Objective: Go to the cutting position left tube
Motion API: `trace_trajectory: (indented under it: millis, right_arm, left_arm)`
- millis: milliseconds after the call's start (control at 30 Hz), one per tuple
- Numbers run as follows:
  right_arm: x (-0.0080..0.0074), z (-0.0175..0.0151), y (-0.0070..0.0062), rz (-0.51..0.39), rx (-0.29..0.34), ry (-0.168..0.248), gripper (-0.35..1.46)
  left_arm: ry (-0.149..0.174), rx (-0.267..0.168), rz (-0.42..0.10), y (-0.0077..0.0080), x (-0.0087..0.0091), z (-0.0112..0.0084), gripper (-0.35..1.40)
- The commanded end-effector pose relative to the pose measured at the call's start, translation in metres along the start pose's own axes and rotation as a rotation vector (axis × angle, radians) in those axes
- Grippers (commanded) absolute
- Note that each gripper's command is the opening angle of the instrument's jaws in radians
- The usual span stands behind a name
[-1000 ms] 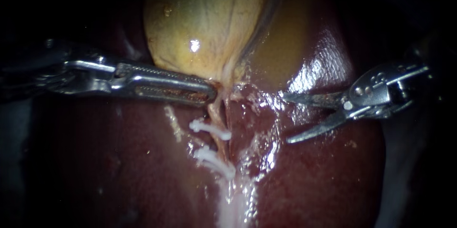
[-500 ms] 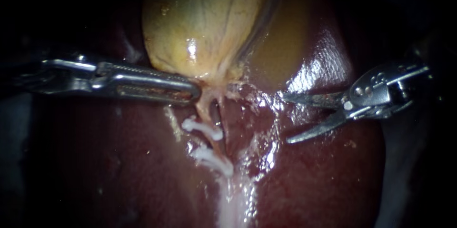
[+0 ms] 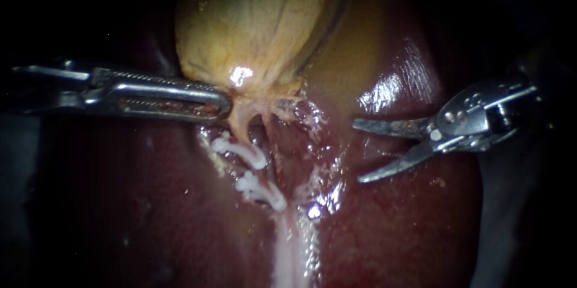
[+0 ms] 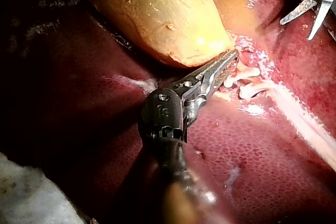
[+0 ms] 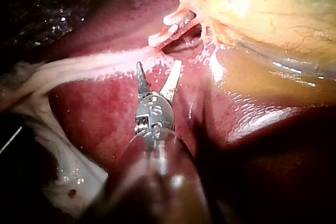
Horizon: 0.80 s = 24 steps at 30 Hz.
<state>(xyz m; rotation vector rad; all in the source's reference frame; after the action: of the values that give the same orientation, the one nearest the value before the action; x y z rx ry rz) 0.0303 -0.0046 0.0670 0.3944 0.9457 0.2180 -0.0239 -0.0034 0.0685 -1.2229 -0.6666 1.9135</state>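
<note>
In the endoscope view the yellow gallbladder (image 3: pixel 252 23) fills the upper centre of the frame, with dark red liver (image 3: pixel 150 216) around and below it. The left instrument (image 3: pixel 223 103) enters from the left edge at mid-height. Its tool, a pair of long toothed jaws, is pressed together and pinches the gallbladder at its narrow lower end. From that end the left tube (image 3: pixel 239 124) runs down just right of the jaw tips, with a dark slit separating it from a second strand to its right. Two white clips cross the tube in the centre of the frame, the upper clip (image 3: pixel 240 151) and below it the lower clip (image 3: pixel 259 190), with a short bare stretch between them. A pale band (image 3: pixel 288 258) runs on to the bottom edge. The right instrument (image 3: pixel 357 151) comes in from the right edge. Its tool, two thin blades, is spread wide, empty, over the liver and well right of the tube and clips.
</note>
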Motion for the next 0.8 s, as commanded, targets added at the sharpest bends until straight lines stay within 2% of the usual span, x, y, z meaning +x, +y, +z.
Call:
trace_trajectory:
  millis: [33,200,367,633,800]
  right_arm:
    - [-0.0001,0.0006,-0.0002,-0.003,0.006,0.001,1.37]
    - [-0.0010,0.0046,-0.0013,-0.020,0.025,0.008,1.37]
    - [-0.0020,0.0076,-0.0019,-0.022,0.041,0.013,1.37]
    - [-0.0033,0.0104,-0.0019,-0.010,0.053,0.016,1.37]
    - [-0.0034,0.0114,-0.0018,0.000,0.055,0.016,1.39]
  left_arm:
    - [0.000,0.002,0.000,0.0000,0.0000,0.0001,-0.35]
    - [0.000,0.003,0.000,0.0000,-0.0001,0.0002,-0.35]
    - [0.001,0.004,0.000,0.0002,-0.0001,0.0003,-0.35]
    - [0.003,0.010,-0.001,0.0005,0.0000,0.0005,-0.35]
    - [0.002,0.009,-0.001,0.0006,0.0000,0.0007,-0.35]
